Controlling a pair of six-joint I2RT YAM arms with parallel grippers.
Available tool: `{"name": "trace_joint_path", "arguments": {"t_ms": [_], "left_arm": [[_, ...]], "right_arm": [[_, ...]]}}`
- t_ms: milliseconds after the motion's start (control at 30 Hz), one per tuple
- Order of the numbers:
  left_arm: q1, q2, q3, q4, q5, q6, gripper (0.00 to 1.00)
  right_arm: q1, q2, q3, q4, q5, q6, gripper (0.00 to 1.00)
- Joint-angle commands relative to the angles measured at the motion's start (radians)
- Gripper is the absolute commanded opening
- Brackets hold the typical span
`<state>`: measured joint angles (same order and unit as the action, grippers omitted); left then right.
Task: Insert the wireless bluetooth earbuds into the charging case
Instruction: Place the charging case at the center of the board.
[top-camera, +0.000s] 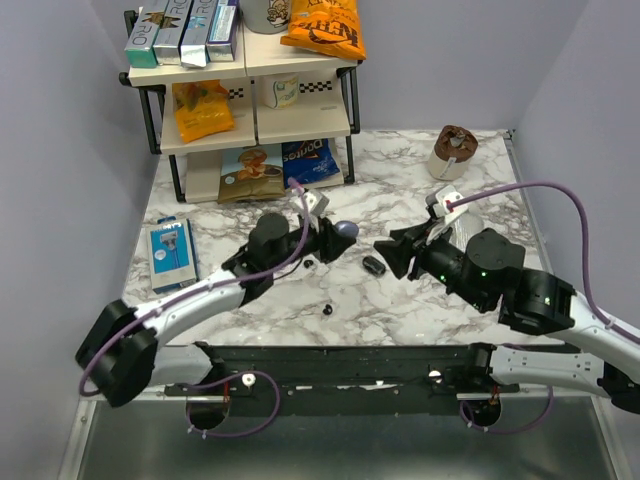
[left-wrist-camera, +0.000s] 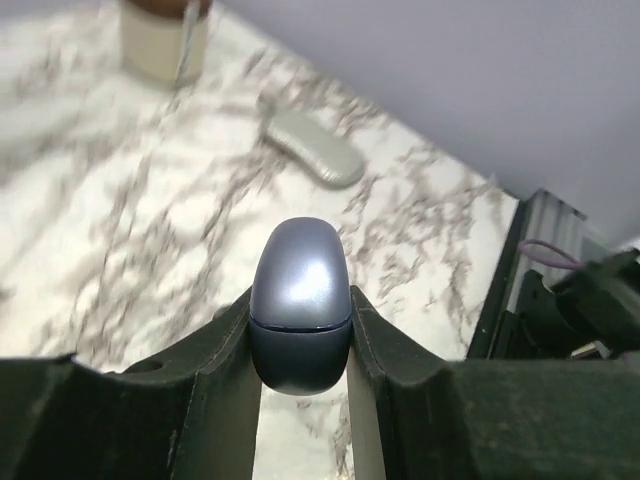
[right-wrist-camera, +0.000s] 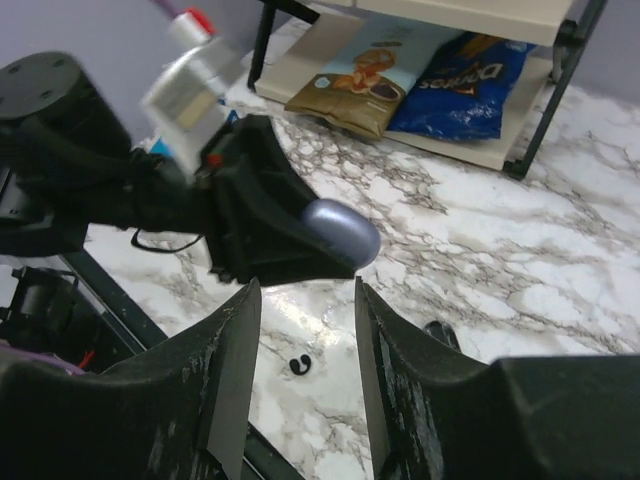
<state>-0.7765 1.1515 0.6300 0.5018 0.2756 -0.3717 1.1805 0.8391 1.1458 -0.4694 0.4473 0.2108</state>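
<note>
Left tool (left-wrist-camera: 300, 325), farther from lens, clamps the charging case (left-wrist-camera: 298, 290) by its sides. Case's long axis runs out along the fingers, rounded end aimed at the right tool (right-wrist-camera: 305, 292); seam closed, contents unseen. Right tool faces it w/ jaws apart, nothing btwn them. Both earbuds lie loose on the tabletop (top-camera: 395, 190), not in the case: one earbud (top-camera: 308, 263) just beside the left tool on its near side, second earbud (top-camera: 327, 310) closer to the arm bases, btwn the arms. Both sit left of the free right tool; too small to read their axis. Case likely needs opening first. Shelf (top-camera: 250, 125) at rear holds snack bags, boxes.
</note>
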Motion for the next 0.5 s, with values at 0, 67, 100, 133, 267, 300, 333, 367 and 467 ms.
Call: {"name": "trace_joint_path", "arguments": {"t_ms": [0,67,100,133,267,300,333,367,467], "left_arm": [[0.124,0.251,0.175,-0.276,0.032,-0.223,0.00],[0.173,0.327,0.200,-0.225,0.094,-0.275,0.00],[0.181,0.388,0.212,-0.218,0.108,-0.300,0.00],[0.187,0.416,0.227,-0.215,0.114,-0.300,0.00],[0.192,0.548,0.371,-0.323,0.099,-0.253,0.00],[0.204,0.595,0.393,-0.342,0.099,-0.251,0.00],[0.209,0.617,0.408,-0.350,0.099,-0.257,0.00],[0.212,0.635,0.434,-0.370,0.091,-0.259,0.00],[0.233,0.694,0.471,-0.403,0.070,-0.268,0.00]], "right_arm": [[-0.008,-0.003,-0.058,-0.006,0.060,0.070,0.52],[-0.010,-0.008,-0.069,-0.005,0.053,0.076,0.52],[-0.012,-0.012,-0.078,-0.005,0.050,0.082,0.52],[-0.012,-0.015,-0.081,-0.003,0.048,0.082,0.52],[-0.013,-0.023,-0.100,0.006,0.028,0.084,0.52],[-0.013,-0.024,-0.101,0.006,0.028,0.082,0.52],[-0.013,-0.026,-0.104,0.008,0.030,0.081,0.52],[-0.015,-0.026,-0.106,0.009,0.028,0.081,0.52],[-0.015,-0.031,-0.110,0.011,0.027,0.076,0.52]]}}
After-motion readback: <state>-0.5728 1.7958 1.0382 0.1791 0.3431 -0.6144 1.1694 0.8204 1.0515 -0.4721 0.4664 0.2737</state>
